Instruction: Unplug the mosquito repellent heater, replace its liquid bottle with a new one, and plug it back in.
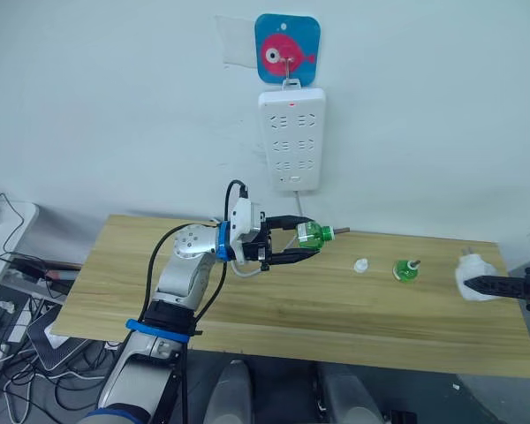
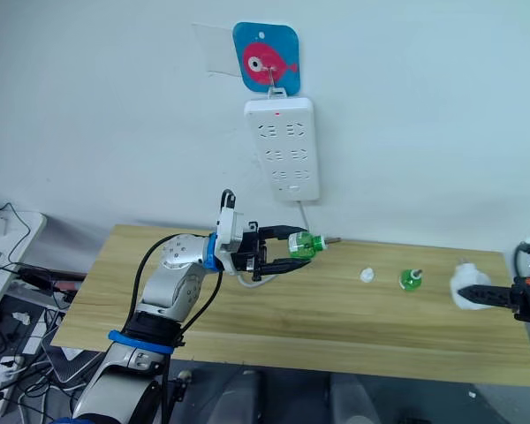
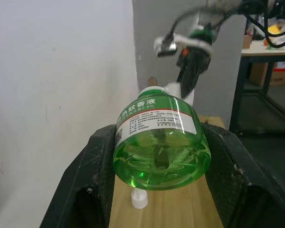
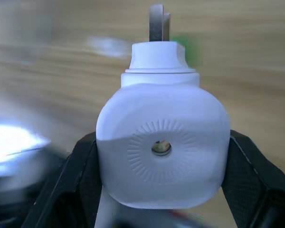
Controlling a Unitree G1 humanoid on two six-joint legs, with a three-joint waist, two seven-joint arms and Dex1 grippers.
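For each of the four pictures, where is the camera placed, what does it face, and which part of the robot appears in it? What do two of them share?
Left eye view: head camera, looking down at the light wooden table; left arm holds the green liquid bottle.
Right eye view: same head camera and scene; right gripper at the table's right end.
Left wrist view: along the left gripper, facing the green bottle.
Right wrist view: along the right gripper, facing the small white rounded plastic heater.
Shared: the small white cap on the table appears in the left wrist and eye views.
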